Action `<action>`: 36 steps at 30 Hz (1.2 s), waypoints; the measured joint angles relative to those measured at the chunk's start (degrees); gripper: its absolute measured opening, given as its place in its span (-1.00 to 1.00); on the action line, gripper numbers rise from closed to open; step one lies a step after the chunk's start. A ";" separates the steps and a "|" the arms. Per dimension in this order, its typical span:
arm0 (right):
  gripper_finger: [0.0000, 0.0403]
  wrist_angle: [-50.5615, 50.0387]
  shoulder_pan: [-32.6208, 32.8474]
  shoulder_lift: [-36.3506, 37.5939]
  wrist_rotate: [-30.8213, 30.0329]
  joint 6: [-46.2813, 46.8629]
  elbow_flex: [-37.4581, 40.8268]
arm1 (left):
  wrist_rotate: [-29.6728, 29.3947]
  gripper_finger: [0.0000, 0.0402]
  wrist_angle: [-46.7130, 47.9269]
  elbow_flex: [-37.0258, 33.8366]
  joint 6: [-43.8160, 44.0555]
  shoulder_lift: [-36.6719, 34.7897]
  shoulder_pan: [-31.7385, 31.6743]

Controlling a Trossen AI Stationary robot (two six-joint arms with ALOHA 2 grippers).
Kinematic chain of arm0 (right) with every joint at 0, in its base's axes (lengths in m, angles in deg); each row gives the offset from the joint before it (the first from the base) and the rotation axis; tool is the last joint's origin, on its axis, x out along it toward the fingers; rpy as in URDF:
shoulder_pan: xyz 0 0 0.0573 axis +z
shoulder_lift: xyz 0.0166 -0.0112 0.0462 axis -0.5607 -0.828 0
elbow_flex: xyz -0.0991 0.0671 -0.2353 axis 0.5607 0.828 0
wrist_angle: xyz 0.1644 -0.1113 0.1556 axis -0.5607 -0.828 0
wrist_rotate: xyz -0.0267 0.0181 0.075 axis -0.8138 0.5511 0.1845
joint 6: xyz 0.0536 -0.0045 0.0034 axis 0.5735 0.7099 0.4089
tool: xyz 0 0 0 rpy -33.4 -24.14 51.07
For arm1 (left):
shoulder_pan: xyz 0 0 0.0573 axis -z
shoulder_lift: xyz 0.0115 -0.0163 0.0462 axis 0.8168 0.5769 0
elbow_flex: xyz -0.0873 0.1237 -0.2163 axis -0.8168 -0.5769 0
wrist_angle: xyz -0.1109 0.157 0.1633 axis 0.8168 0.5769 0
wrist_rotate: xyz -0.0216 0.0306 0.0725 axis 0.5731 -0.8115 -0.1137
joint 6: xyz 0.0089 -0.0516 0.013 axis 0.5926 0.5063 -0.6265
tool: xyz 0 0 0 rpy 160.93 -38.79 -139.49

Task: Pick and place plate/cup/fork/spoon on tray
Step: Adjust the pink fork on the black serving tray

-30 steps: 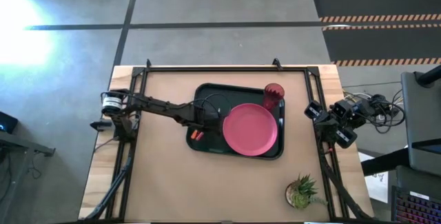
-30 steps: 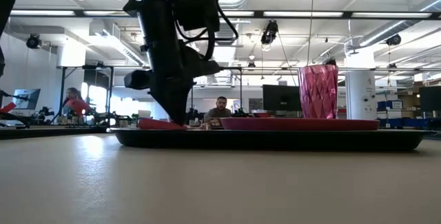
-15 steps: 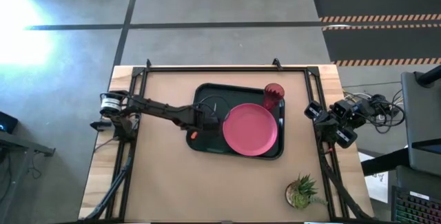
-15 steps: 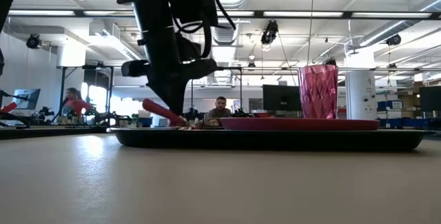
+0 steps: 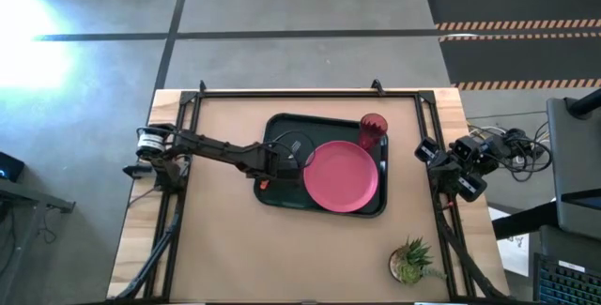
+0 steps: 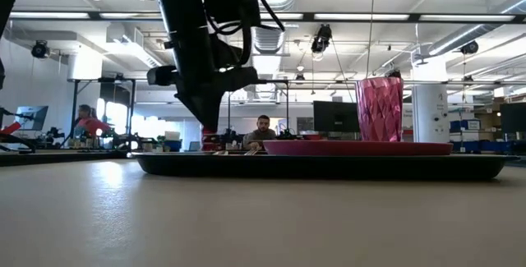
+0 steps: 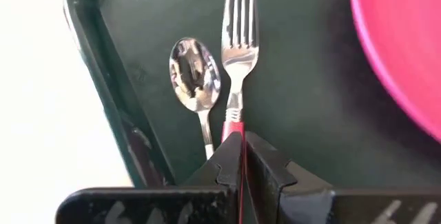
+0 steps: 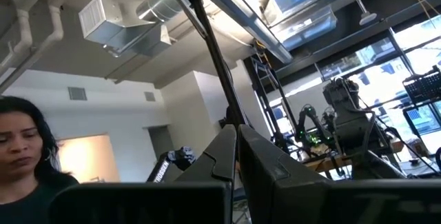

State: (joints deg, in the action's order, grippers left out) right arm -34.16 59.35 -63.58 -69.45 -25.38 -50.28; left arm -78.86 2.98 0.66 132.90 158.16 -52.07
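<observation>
left end effector (image 7: 241,156) gripping fork (image 7: 237,58), tray (image 7: 117,120)

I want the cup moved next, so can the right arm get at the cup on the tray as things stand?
Probably yes. The cup stands upright at the tray's far right corner, on the right arm's side. The right claw, shut, waits at the table's right edge with only bare table between; the plate lies beside the cup, not across the path.

Overhead view and table-level view share the tray (image 5: 282,197); wrist cameras sit closest.
</observation>
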 joint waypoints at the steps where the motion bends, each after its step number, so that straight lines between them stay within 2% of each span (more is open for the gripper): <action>1: -0.96 0.00 0.01 0.00 0.01 0.00 0.00 | 0.08 -1.00 0.60 -0.01 0.00 0.00 0.00; 7: -0.96 -0.78 0.01 0.00 0.02 0.00 0.00 | 2.47 -1.00 2.02 -0.48 0.02 -0.10 -0.07; 21: -0.96 -1.92 0.01 -0.85 -0.48 0.42 0.00 | 2.65 -1.00 5.43 -1.46 -1.90 -2.82 -1.28; 32: -0.96 -0.83 0.00 -0.85 -0.55 0.24 0.00 | 5.52 -1.00 4.09 -5.70 -1.39 -2.03 -1.75; 36: -0.96 -0.81 0.00 -0.85 -0.57 0.22 0.00 | 7.21 -1.00 0.11 -7.43 -1.34 -2.03 -1.99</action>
State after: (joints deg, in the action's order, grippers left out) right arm -34.97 59.35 -64.44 -70.02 -25.16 -50.28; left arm -71.65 3.09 -6.77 131.57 156.13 -54.06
